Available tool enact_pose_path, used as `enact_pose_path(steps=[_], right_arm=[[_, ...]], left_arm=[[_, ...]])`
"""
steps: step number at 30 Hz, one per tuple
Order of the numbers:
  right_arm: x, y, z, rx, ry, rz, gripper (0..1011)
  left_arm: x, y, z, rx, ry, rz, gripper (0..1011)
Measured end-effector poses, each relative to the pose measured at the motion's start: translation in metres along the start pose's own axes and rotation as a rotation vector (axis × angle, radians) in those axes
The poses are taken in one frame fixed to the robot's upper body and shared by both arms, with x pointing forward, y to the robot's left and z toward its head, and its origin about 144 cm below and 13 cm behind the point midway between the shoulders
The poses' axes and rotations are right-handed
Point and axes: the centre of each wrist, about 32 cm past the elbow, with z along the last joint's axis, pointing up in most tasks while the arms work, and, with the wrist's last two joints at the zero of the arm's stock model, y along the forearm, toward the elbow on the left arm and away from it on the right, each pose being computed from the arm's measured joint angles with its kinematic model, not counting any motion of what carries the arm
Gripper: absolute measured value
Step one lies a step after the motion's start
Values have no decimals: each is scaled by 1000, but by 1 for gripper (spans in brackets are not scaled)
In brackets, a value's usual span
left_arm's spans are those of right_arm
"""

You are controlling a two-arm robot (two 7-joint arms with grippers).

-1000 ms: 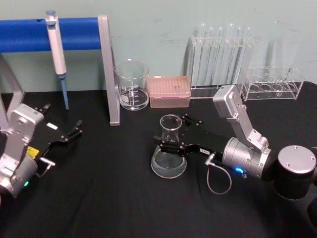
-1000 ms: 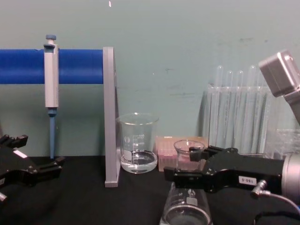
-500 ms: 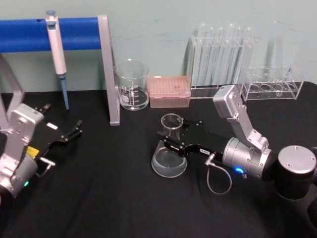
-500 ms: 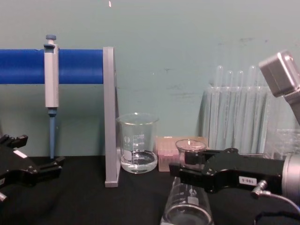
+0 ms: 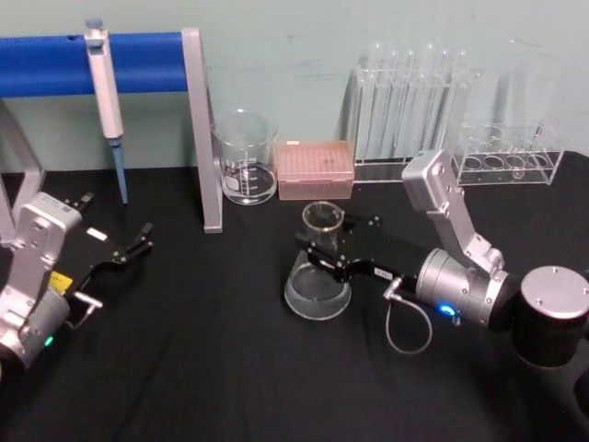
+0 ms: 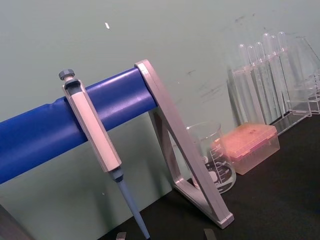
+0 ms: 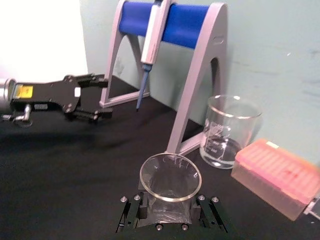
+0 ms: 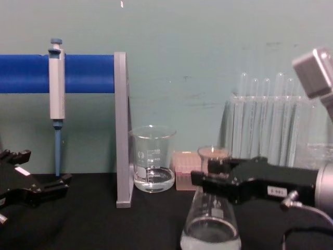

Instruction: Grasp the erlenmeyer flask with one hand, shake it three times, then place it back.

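I am clamping my black right end effector (image 5: 322, 245) around the neck of the clear glass conical erlenmeyer flask (image 5: 316, 293), upright over the middle of the black counter (image 5: 230, 368), near the pink tip box (image 5: 316, 168). My left end effector (image 5: 124, 250) is idling open at the counter's left.

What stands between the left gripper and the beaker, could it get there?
Probably not directly. The stand's grey leg rises between the left gripper and the beaker; it would likely have to swing round the leg's front.
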Motion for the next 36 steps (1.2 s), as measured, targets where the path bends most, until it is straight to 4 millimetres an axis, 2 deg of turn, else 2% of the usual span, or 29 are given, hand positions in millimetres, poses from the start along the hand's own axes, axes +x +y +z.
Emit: enact_pose_path(steps=[7,16,22,28,36], right_arm=[[2,-4,21,33,10,-32,451],[7,-14,66,92,10,-102,451],[9,-20,86,114,-5,-117,451],[9,-24,98,134,-23,-123,451],[9,-27,102,142,-31,-124,451]], left_arm=[[0,0,0,0,0,0,1001],[0,0,0,0,0,0,1001],[0,0,0,0,0,0,1001],[0,0,0,0,0,0,1001],[0,0,0,0,0,0,1001]])
